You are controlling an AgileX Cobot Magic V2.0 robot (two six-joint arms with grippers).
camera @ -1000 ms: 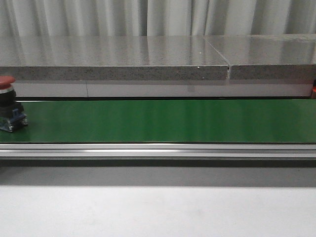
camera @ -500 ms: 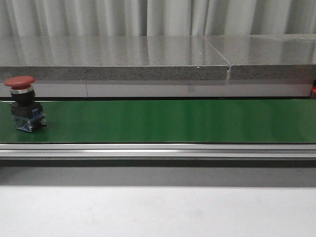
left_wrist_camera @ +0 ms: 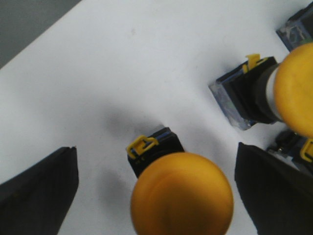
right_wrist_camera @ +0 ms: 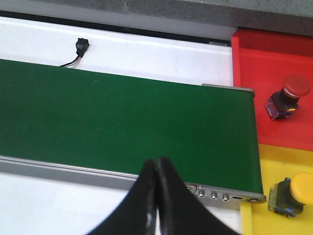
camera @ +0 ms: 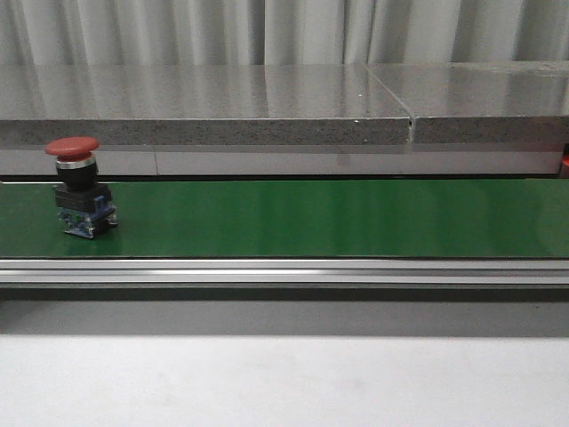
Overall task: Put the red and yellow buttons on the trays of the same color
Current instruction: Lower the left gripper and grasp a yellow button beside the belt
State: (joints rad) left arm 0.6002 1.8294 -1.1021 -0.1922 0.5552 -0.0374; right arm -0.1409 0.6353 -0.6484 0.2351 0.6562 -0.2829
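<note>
Out front I see a red button (camera: 78,187) standing upright at the left end of the green belt (camera: 338,218). My left gripper (left_wrist_camera: 155,191) is spread wide around a yellow button (left_wrist_camera: 181,196) on the white surface (left_wrist_camera: 122,63), not touching it. My right gripper (right_wrist_camera: 156,169) is pinched together, empty, over the belt's near edge, with one red button in the red tray (right_wrist_camera: 264,58) and one yellow in the yellow tray (right_wrist_camera: 274,161).

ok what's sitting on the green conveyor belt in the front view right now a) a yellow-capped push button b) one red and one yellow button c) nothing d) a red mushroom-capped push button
d: a single red mushroom-capped push button with a black and blue base stands upright near the left end of the green conveyor belt; no other button shows on it.
</note>
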